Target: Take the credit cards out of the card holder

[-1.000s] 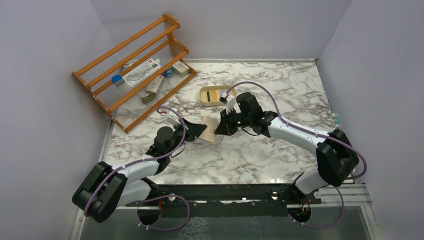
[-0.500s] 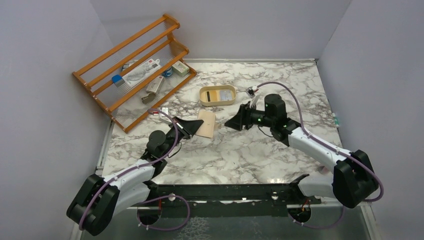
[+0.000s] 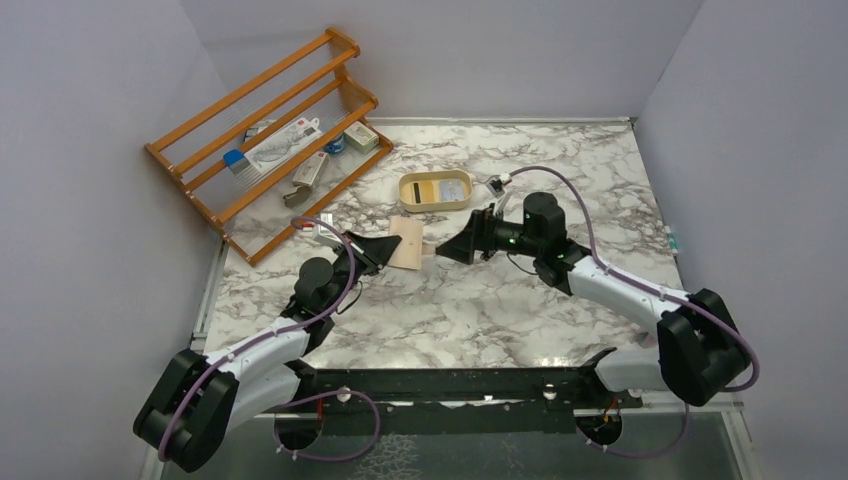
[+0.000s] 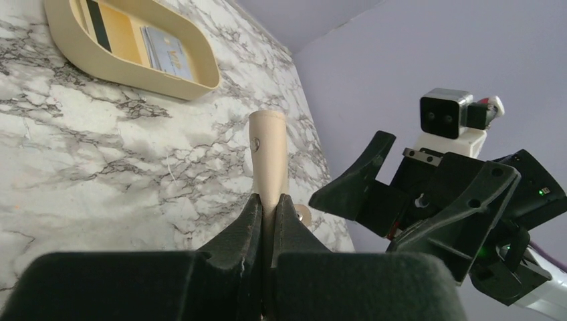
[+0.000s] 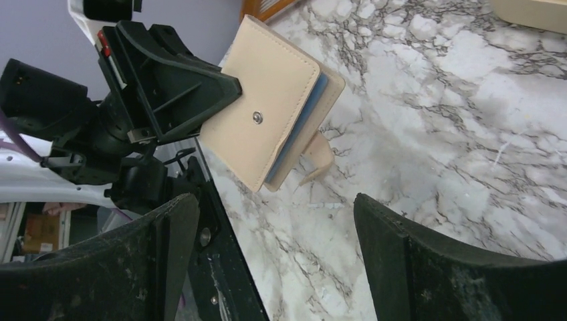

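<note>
Left jaws: clamped tight on one edge of the tan card holder (image 5: 271, 127); the left gripper (image 4: 269, 200) holds it edge-up.
Right jaws: spread wide with nothing between them; the right gripper (image 5: 275, 200) faces the holder's open side, just short of it.
Card holder: folded, with its snap tab (image 5: 319, 157) hanging loose. Blue card edges (image 5: 299, 127) show between the leaves. It is held clear of the marble table (image 3: 500, 310).
Tray: the cream oval tray (image 3: 436, 208) sits just beyond the holder, with a yellow card (image 3: 425, 188) bearing a black stripe and a light blue card (image 3: 453, 188) lying flat inside.
Rack: the wooden rack (image 3: 270, 130) stands at the far left with small items on it.
</note>
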You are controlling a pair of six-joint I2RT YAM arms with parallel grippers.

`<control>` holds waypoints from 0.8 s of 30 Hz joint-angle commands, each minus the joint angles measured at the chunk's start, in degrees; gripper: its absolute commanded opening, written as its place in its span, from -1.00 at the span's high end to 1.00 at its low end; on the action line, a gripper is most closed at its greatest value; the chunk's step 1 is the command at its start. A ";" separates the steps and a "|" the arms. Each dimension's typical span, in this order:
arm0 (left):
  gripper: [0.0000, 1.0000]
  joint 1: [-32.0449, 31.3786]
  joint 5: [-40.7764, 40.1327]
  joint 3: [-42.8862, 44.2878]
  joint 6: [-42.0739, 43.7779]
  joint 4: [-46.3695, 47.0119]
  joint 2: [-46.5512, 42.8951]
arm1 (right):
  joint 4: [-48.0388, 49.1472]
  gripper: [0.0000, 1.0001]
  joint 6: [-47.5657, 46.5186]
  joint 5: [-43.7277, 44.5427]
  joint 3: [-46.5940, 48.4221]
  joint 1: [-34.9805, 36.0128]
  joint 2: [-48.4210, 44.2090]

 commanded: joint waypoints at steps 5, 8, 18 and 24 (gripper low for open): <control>1.00 -0.66 -1.35 3.54 0.81 2.35 -0.73 | -1.72 -0.53 3.44 1.05 7.47 2.30 9.08; 1.00 -0.76 -1.08 3.66 0.63 2.39 -1.24 | 0.82 -0.46 4.81 1.35 6.95 2.30 11.07; 1.00 -0.85 -0.03 3.53 0.10 2.35 -2.51 | 6.33 0.07 6.94 1.11 6.42 2.30 14.64; 1.00 -0.85 1.71 3.38 -0.71 4.15 -1.54 | 14.59 0.10 8.56 -1.95 4.81 2.33 15.54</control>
